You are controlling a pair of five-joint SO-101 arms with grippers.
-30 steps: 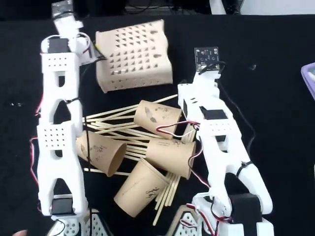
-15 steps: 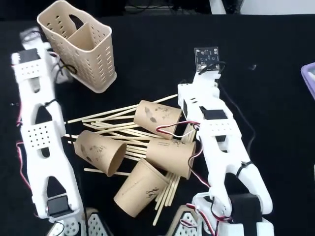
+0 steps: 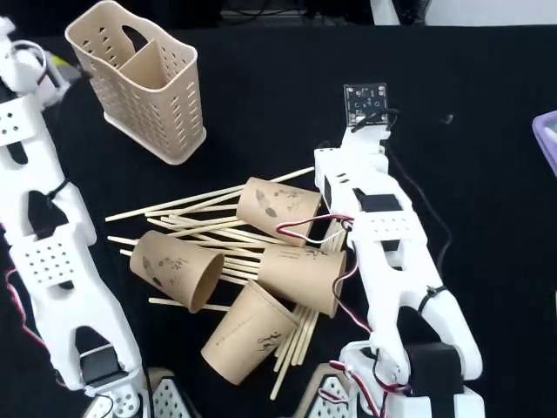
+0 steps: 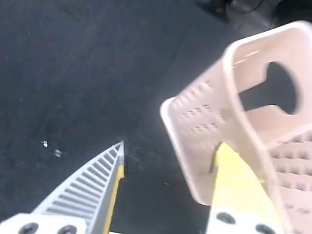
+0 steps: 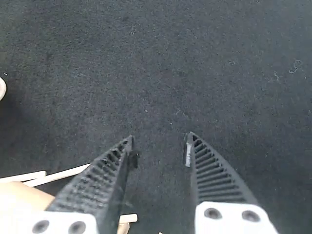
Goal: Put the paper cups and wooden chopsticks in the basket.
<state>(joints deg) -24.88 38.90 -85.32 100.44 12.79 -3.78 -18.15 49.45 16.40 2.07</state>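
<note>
Paper cups [image 3: 300, 274], four of them, lie on their sides in a heap over scattered wooden chopsticks [image 3: 187, 202] in the middle of the black table [image 3: 470, 174]. Well apart, toward the far left, the basket [image 3: 165, 113] stands upright. The left gripper [image 4: 170, 144] sits just beside it, fingers apart. The right gripper [image 5: 160, 137] hangs over bare table, fingers apart and holding nothing.

Basket [image 3: 139, 87] now upright, shifted left from lying on side; left arm [image 3: 52, 261] swung further left.
</note>
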